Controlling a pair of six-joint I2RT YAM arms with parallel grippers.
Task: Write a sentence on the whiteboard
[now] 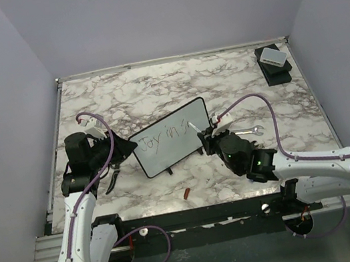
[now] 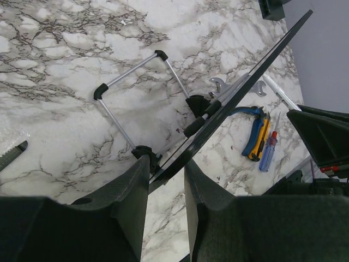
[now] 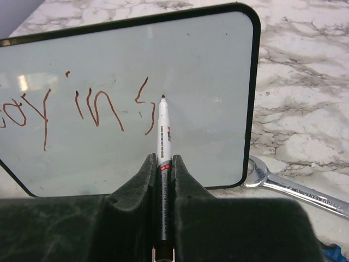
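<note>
Right claw [image 3: 162,164] of mine pinching marker [image 3: 163,134], tip at whiteboard [image 3: 207,71] beside "Joy in s" [image 3: 82,109], left claw [image 2: 166,180] clamped on whiteboard's left edge, wrench [image 3: 294,188] right of whiteboard.

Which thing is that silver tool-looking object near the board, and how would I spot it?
Find the whiteboard mid-table on the marble. Just past its right edge, beside the right tool holding the marker, lies a wrench. It is the only bare shiny metal piece there, flat, with an open forked end.
</note>
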